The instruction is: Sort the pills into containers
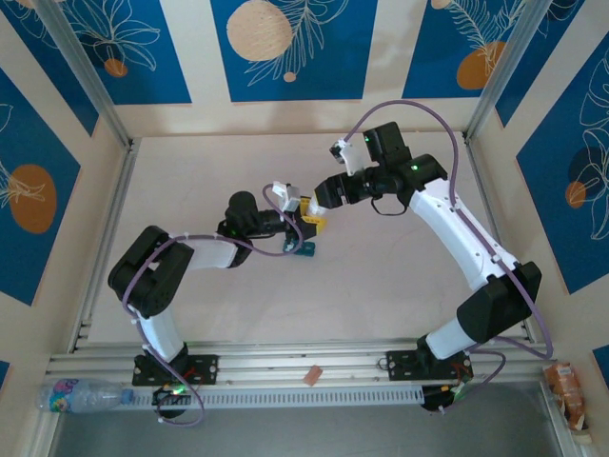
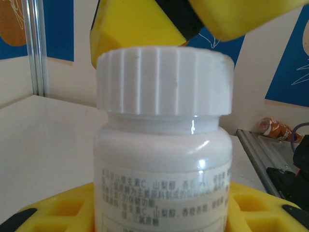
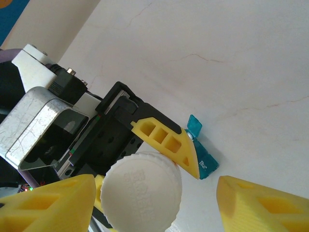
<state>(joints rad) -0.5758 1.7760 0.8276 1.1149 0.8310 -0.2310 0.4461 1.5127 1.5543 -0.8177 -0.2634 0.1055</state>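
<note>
A white pill bottle (image 2: 161, 159) with a ribbed cap (image 3: 142, 191) stands upright in my left gripper (image 2: 161, 210), which is shut on its body, yellow fingers (image 2: 63, 208) on either side. My right gripper (image 3: 155, 193) hovers over the cap, open, with its fingers (image 3: 53, 203) straddling it and a gap on the right side. In the top view the two grippers (image 1: 303, 225) (image 1: 312, 206) meet at mid-table. The teal containers (image 3: 202, 150) (image 1: 303, 251) lie on the table just beside the bottle, one lid flipped up. The pills are out of view.
The pale table (image 1: 381, 276) is walled on three sides. An aluminium rail (image 1: 285, 362) runs along the near edge. A plastic water bottle (image 1: 81, 393) lies at the front left and an orange packet (image 1: 568, 386) at the front right.
</note>
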